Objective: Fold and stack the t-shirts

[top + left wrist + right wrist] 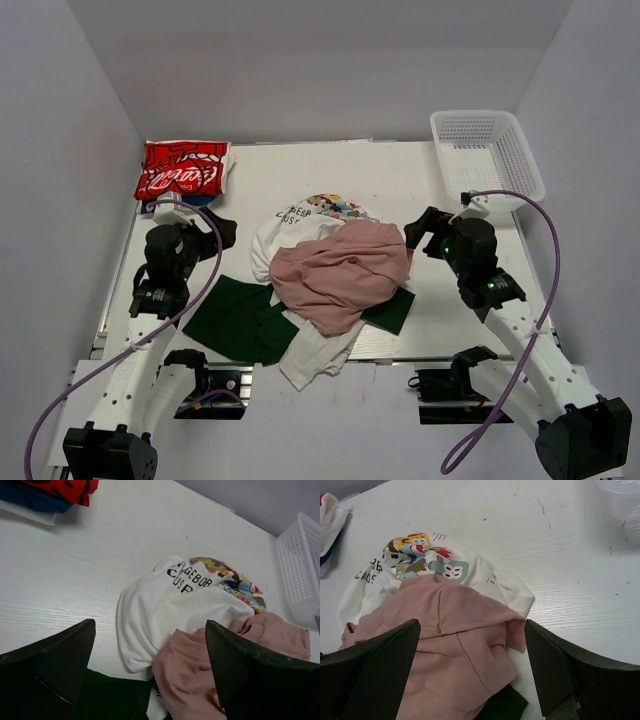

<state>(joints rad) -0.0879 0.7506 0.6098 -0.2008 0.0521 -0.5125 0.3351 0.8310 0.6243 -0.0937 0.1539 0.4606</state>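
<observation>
I see the left gripper (150, 630) and right gripper (472, 627) with jaws spread, holding nothing, flanking the mid-frame pile. The pile has one pink tee (340, 275) on top, hiding much of one white cartoon-print tee (290, 225), with one dark green tee (240, 318) beneath, lower left. One folded red Coca-Cola tee (180, 172) sits upper left on blue cloth (30, 502). One mesh basket (470, 118) is upper right, apart.
</observation>
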